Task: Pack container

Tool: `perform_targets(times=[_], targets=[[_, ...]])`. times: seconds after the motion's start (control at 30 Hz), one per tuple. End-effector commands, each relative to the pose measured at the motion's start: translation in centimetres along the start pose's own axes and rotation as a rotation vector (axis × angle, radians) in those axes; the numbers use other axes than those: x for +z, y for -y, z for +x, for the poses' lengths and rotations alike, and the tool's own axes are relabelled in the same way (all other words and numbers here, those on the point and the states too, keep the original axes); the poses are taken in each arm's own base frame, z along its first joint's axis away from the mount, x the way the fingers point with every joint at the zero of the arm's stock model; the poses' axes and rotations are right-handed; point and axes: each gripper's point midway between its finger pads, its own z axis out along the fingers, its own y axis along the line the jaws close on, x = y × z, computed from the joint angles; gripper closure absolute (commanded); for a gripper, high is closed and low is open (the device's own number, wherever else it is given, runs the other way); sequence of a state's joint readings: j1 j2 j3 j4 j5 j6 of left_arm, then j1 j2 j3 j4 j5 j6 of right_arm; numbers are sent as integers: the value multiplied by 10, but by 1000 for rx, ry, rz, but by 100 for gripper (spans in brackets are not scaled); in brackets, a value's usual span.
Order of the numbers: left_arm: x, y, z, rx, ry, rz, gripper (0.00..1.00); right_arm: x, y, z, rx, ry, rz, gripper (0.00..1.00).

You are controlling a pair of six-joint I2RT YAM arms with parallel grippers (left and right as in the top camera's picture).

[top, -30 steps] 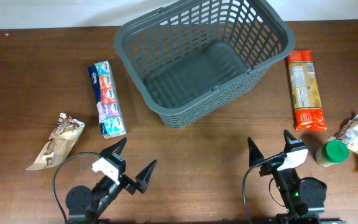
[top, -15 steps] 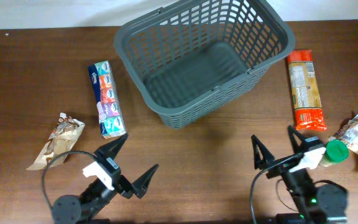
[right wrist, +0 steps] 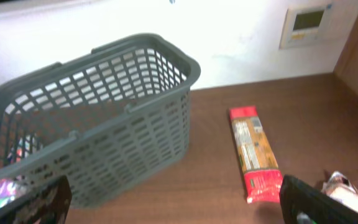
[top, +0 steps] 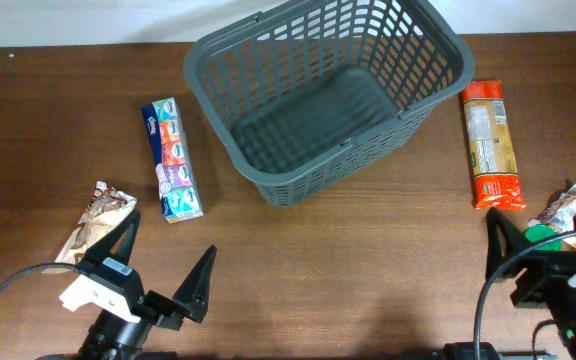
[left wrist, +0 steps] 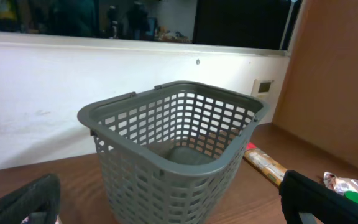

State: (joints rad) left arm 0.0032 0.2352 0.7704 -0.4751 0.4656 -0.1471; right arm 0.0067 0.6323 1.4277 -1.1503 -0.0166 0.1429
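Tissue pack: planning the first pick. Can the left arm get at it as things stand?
Probably yes: the left gripper is open, and nothing stands between it and the tissue pack ahead.

I see a dark brown wooden table (top: 298, 250) meeting a white wall (left wrist: 36, 93). Above its ledge (left wrist: 135, 45) is a dark window (left wrist: 241, 25) (dim shapes behind it, unreadable). A brown wooden panel (left wrist: 340, 74) stands at the right, and a pale control box (right wrist: 306, 22) hangs on the wall.

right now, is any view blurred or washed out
Overhead: sharp, evenly lit, faint shadow under the container. Left wrist: container sharp, left tool's fingers blurred in the bottom corners. Right wrist: softer overall, wall blown out white, right tool's fingers out of focus.
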Motion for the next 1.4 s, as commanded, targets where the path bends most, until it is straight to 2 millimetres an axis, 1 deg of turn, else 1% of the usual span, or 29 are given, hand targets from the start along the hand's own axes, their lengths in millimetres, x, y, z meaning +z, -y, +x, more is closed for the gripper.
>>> perform_targets(times=[0.0, 0.07, 0.13, 0.2, 0.27, 0.3, 0.33, 0.4, 0.5, 0.53, 0.57, 0.6, 0.67, 0.7, 0.77, 0.83, 0.93, 1.07, 1.13, 1.2, 1.37], targets=[[0, 7, -5, 18, 18, 41, 1, 4, -2, 9, -13, -63, -13, 1], [1, 8, -13, -13, 41, 44, 1, 3, -3, 13, -12, -81, -15, 1], [1, 10, -26, -67, 58, 50, 1, 0, -3, 10, -11, -77, -15, 1], [2, 12, -39, -78, 57, 57, 1, -6, -1, -1, 14, -55, 3, 1], [6, 9, -50, -95, 22, 35, 1, -12, 1, -17, 29, -33, 29, 1], [11, 5, -57, -103, -23, 8, 1, -16, 1, -28, 28, -30, 38, 1], [13, 1, -59, -112, -55, -13, 0, -18, 1, -35, 28, -36, 41, 1], [19, -12, -65, -148, -155, -93, 0, -19, -1, -47, 28, -77, 47, 1], [23, -27, -70, -182, -321, -198, 1, -18, -3, -52, 27, -199, 63, 1], [24, -29, -72, -193, -367, -211, 1, -18, -4, -52, 28, -241, 61, 1], [25, -27, -75, -201, -407, -205, 1, -14, -8, -60, 21, -237, 40, 1], [26, -25, -77, -218, -446, -197, 1, -12, -18, -65, 28, -235, -13, 1], [29, -24, -82, -239, -485, -194, 1, -9, -35, -68, 39, -248, -108, 1], [32, -24, -84, -250, -492, -188, 1, -8, -37, -67, 41, -253, -120, 1], [39, -19, -87, -256, -501, -146, 1, -4, -33, -69, 38, -249, -93, 1], [45, -9, -90, -223, -504, -61, 1, -1, -28, -72, 26, -238, -63, 1], [50, -5, -80, -228, -561, -35, 1, 8, -20, -76, -8, -236, -23, 1], [51, 1, -51, -184, -701, -52, 1, 26, -18, -70, -8, -296, -4, 1], [51, 14, -41, -145, -754, -13, 0, 36, -18, -66, -47, -335, -9, 1], [54, 32, -34, -110, -789, 42, 0, 47, -17, -62, -82, -372, -11, 1], [58, 72, -17, -31, -850, 86, 0, 70, -16, -56, -80, -433, -6, 1]])
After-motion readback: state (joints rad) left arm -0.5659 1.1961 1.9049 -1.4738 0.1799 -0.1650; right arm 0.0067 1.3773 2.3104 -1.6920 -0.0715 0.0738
